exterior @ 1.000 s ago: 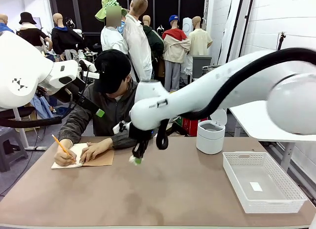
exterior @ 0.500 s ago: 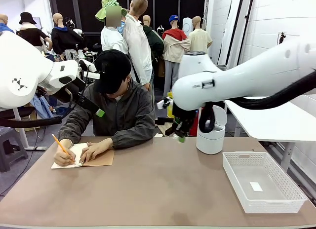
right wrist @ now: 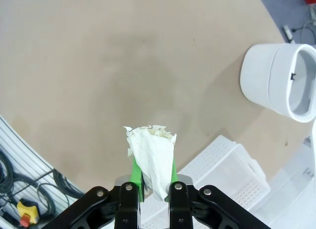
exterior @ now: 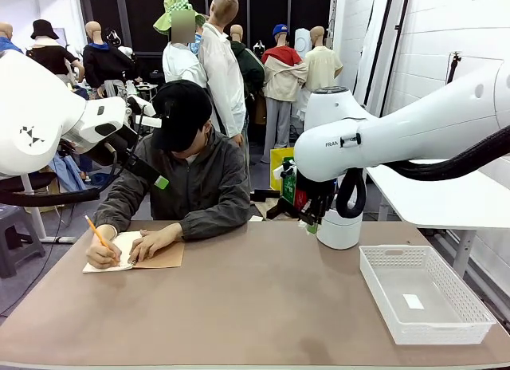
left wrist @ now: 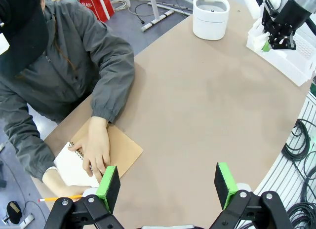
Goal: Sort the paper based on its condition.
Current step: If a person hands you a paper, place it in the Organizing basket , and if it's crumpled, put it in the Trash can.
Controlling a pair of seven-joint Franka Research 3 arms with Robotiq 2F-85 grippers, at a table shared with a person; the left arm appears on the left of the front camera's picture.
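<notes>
One crumpled paper (right wrist: 150,150) pinched in right claw (right wrist: 154,175), edge seemingly torn, left claw (left wrist: 167,185) spread wide

Front cam: fixed at the robot-side edge of the table (exterior: 263,306), facing straight across to the person (exterior: 191,179) at the far edge, whole top in frame. L wrist cam: up high off the left end, tilted down & along toward the right end, left gripper (left wrist: 167,182) at pic bottom. Wide shot. R wrist cam: closer in, by the far edge right of middle, looking down. All three share the white bin (exterior: 339,226) & basket (exterior: 378,294). L wrist cam also catches the right gripper (left wrist: 276,39) far off.
</notes>
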